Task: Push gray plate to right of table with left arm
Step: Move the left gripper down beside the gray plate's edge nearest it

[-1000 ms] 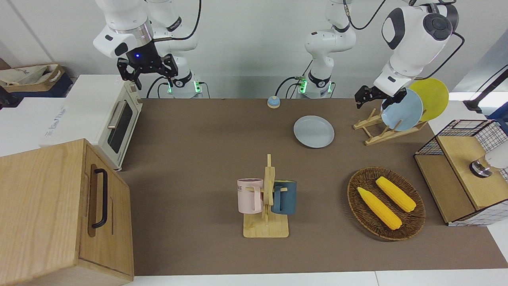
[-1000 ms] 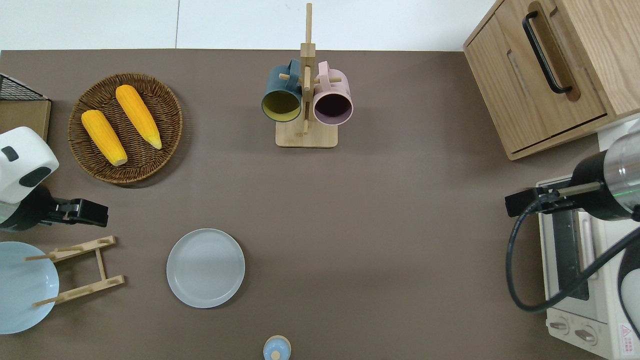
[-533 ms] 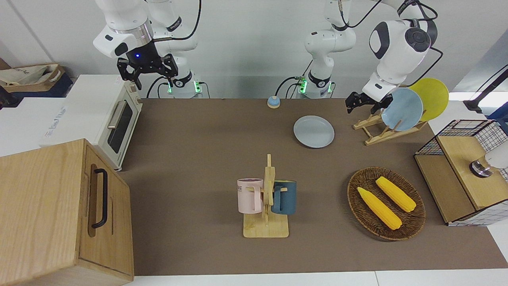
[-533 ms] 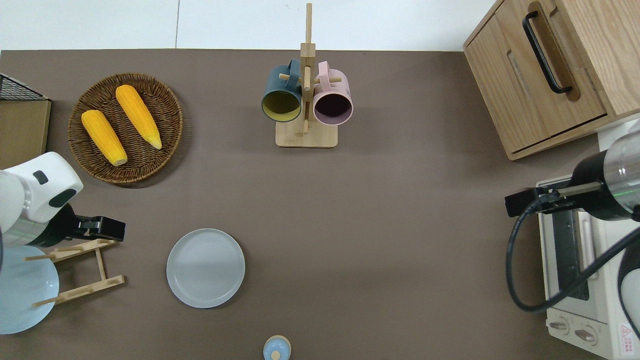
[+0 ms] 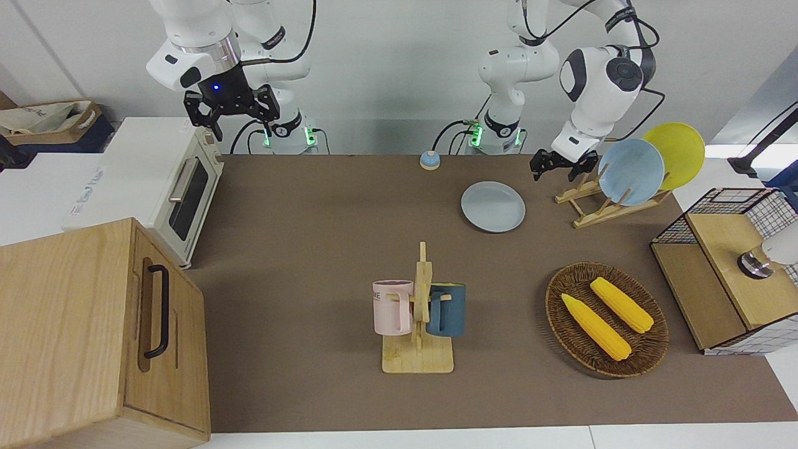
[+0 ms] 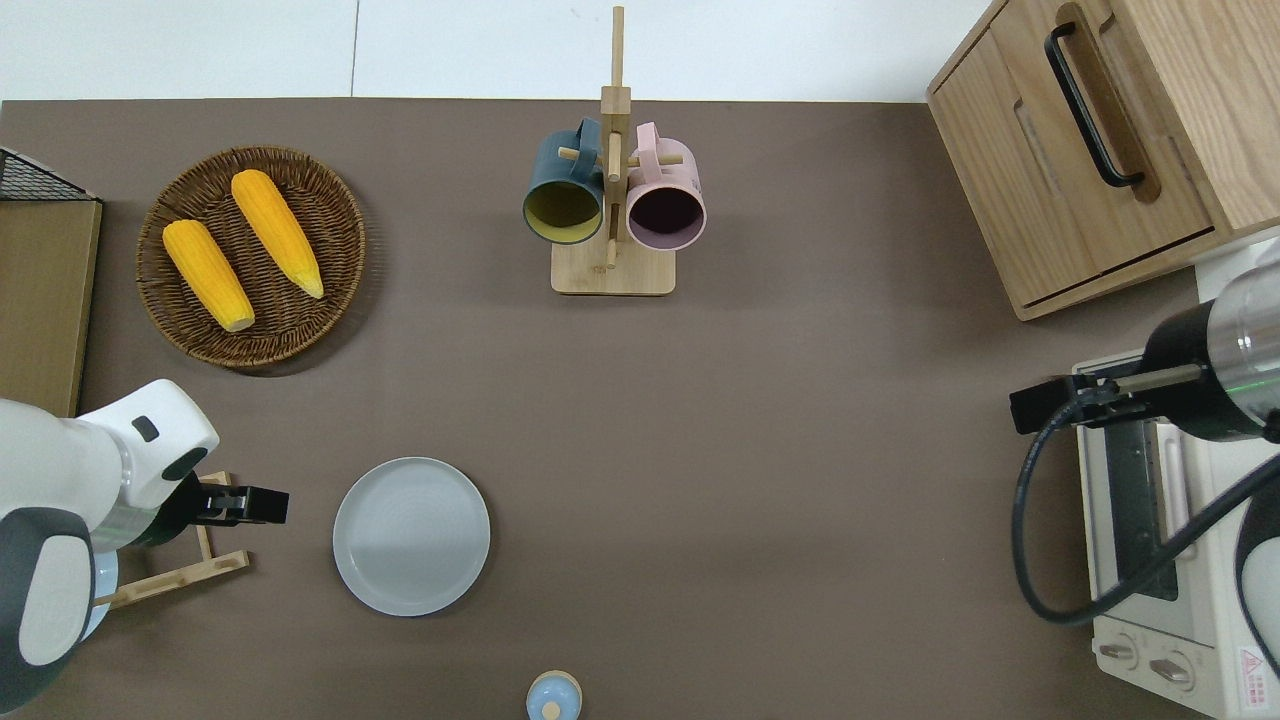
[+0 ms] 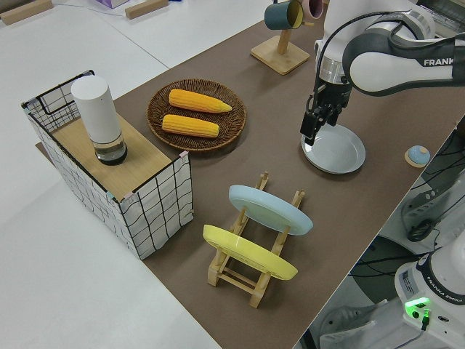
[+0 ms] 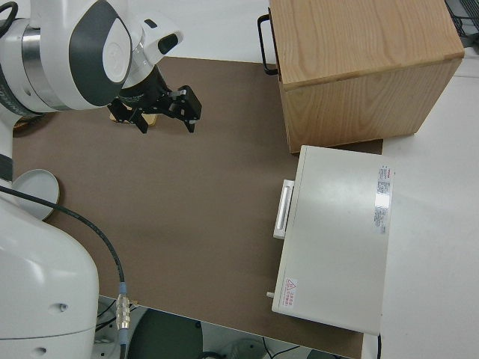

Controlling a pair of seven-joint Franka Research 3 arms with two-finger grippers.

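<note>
We work on the large rectangular table (image 6: 800, 450) with its dull brown mat, and the wide open stretch of mat at the plate's 3 o'clock in the overhead view, toward the right arm's end, gives us room to slide. That lane ends at the pale wooden cabinet with a black handle (image 6: 1110, 140) and the cream toaster oven (image 6: 1170, 560), so we should stop the push short of them. The white jointed left arm (image 6: 90, 500) reaches in low, and the right arm is parked. The round woven basket holding two yellow corn cobs (image 6: 250, 255) lies at the plate's 11 o'clock, well apart.

The round, flat, pale gray-blue plate (image 6: 411, 535) lies flat on the mat, nearer the robots than the wooden mug stand (image 6: 612, 270). The left arm's small black gripper (image 6: 262, 505) sits at the plate's 9 o'clock, near its rim but apart from it; its fingers stand wide open. We judge the approach is under way: we should drop low enough to meet the shallow rim squarely and push through the plate's centre, lest it spin off course.
</note>
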